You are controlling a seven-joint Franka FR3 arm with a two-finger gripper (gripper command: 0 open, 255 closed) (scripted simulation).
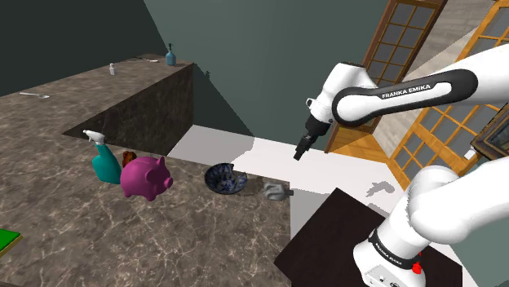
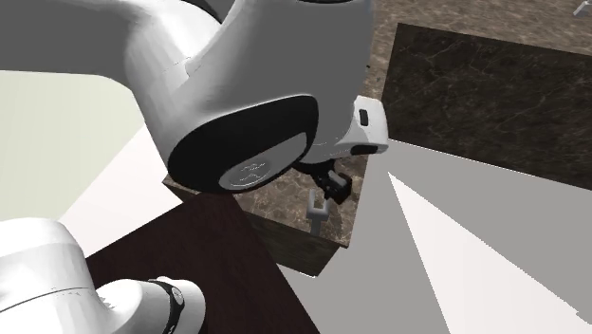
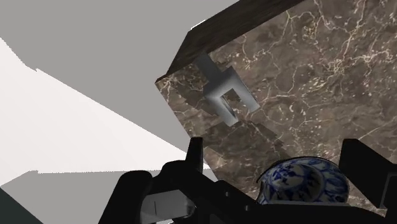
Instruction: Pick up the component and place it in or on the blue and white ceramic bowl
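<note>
A small grey component (image 1: 277, 192) (image 3: 224, 95), a bracket-like piece, lies at the corner of the brown marble counter (image 1: 163, 236). To its left in the shoulder view sits the blue and white patterned bowl (image 1: 226, 178) (image 3: 304, 183). My gripper (image 1: 299, 152) (image 3: 275, 145) hangs open in the air above and slightly to the right of the component, holding nothing. In the second exterior view the component (image 2: 320, 211) stands just under the gripper (image 2: 332, 182), near the counter's edge.
A pink piggy bank (image 1: 145, 176) and a teal spray bottle (image 1: 104, 163) stand left of the bowl. A green object (image 1: 6, 240) lies at the counter's near left edge. A higher counter (image 1: 130, 90) behind carries a small bottle (image 1: 170, 55). The counter drops off just past the component.
</note>
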